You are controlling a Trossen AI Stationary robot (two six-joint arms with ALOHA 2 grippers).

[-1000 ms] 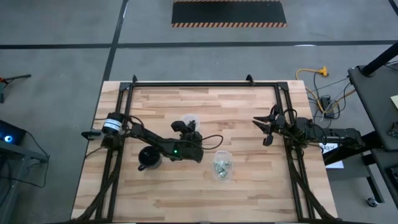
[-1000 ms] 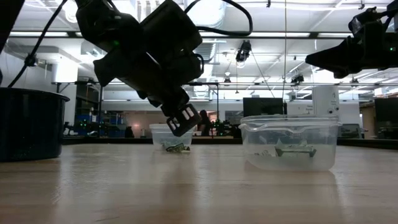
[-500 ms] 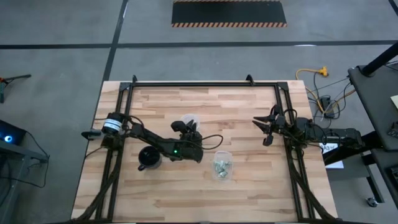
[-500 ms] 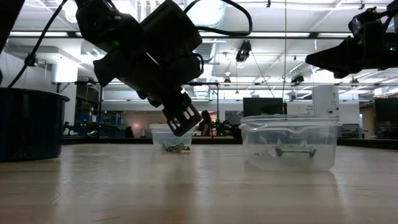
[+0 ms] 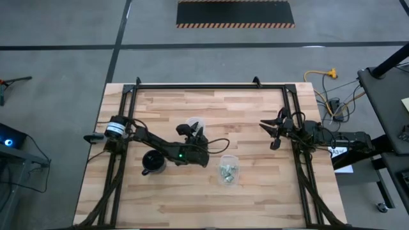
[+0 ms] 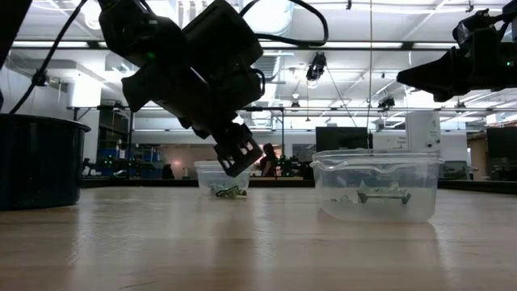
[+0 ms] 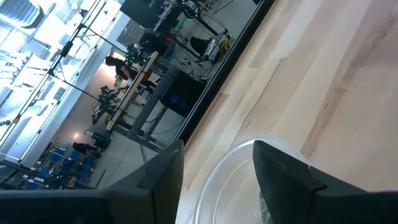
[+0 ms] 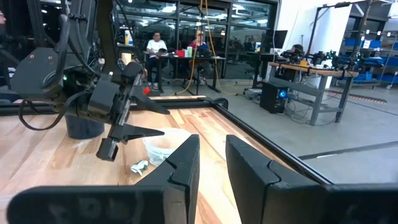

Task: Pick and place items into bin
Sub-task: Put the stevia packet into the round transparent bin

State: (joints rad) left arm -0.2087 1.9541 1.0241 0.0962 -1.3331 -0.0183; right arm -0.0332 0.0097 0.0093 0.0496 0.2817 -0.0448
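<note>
Two clear tubs stand on the wooden table. The larger tub [image 5: 227, 169] [image 6: 376, 186] holds several pale green and whitish items [image 6: 380, 196]. The smaller tub [image 5: 195, 122] [image 8: 165, 146] is near the table's middle, and one pale green piece [image 8: 138, 166] [image 6: 230, 192] lies on the table beside it. My left gripper [image 5: 195, 131] [image 6: 238, 153] [image 7: 217, 180] hangs open just above the smaller tub's rim, tilted down, with nothing between its fingers. My right gripper [image 5: 267, 134] [image 8: 212, 162] waits in the air at the table's right, slightly open and empty.
A black mug [image 5: 153, 161] [image 6: 36, 162] stands left of the tubs, under the left arm. Black frame rails [image 5: 211, 86] run along the table's far, left and right sides. People sit at desks in the room beyond the table [image 8: 158, 43].
My left gripper has opened its fingers while staying over the smaller tub. The tubs, the loose piece and my right arm have kept still.
</note>
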